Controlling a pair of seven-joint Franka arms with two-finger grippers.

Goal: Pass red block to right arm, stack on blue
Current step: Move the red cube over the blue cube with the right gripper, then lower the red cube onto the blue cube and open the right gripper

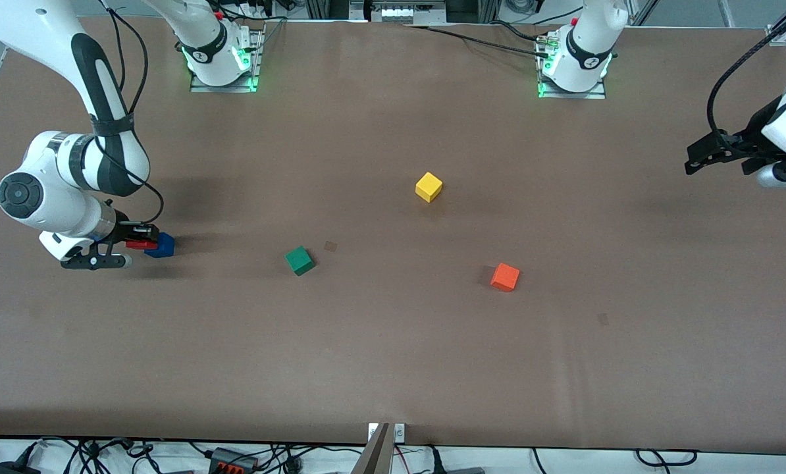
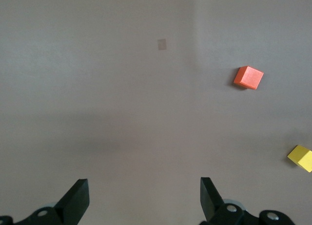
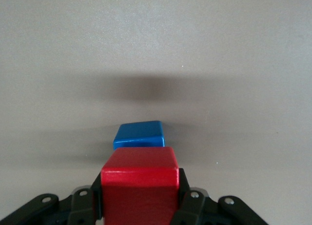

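Note:
The red block [image 1: 140,244] is clamped between the fingers of my right gripper [image 1: 141,239], which is shut on it low over the table at the right arm's end. The blue cube [image 1: 162,245] sits on the table just under the red block; I cannot tell whether they touch. In the right wrist view the red block [image 3: 140,183] fills the jaws of the right gripper [image 3: 140,198] and hides part of the blue cube [image 3: 140,135]. My left gripper [image 1: 694,160] waits raised at the left arm's end, open and empty, its fingertips [image 2: 80,188] spread wide over bare table.
A green cube [image 1: 299,260] lies near mid-table, with a yellow cube [image 1: 428,187] farther from the front camera and an orange cube [image 1: 505,277] toward the left arm's end. The left wrist view shows the orange cube [image 2: 248,77] and the yellow cube [image 2: 301,157].

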